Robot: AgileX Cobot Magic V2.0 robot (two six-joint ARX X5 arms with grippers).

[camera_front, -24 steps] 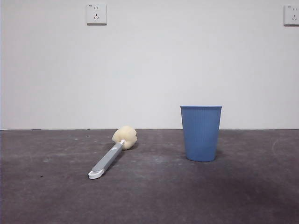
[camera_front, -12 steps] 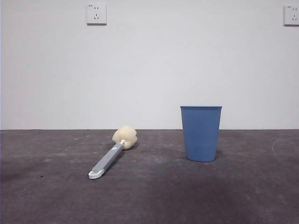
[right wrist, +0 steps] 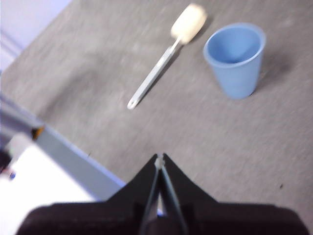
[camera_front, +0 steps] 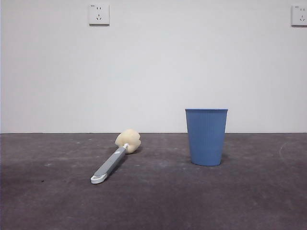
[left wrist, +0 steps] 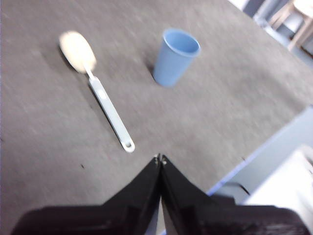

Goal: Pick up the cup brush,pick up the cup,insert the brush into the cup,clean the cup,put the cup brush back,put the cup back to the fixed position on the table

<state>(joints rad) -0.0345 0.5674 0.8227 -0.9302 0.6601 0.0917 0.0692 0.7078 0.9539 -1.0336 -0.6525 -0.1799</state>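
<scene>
The cup brush lies flat on the table, left of middle, its cream sponge head toward the wall and its grey-and-white handle toward the front. It also shows in the left wrist view and the right wrist view. The blue ribbed cup stands upright to the right of it, empty, and shows in both wrist views. My left gripper is shut and empty, well above the table near its front edge. My right gripper is shut and empty too, also high and back from both things.
A white wall with two sockets stands behind the table. The table's front edge and pale floor or furniture beyond it show in both wrist views. Neither arm shows in the front view.
The brush and cup have not moved. A faint shadow on the table's front part has shifted; no arm enters the front view.
</scene>
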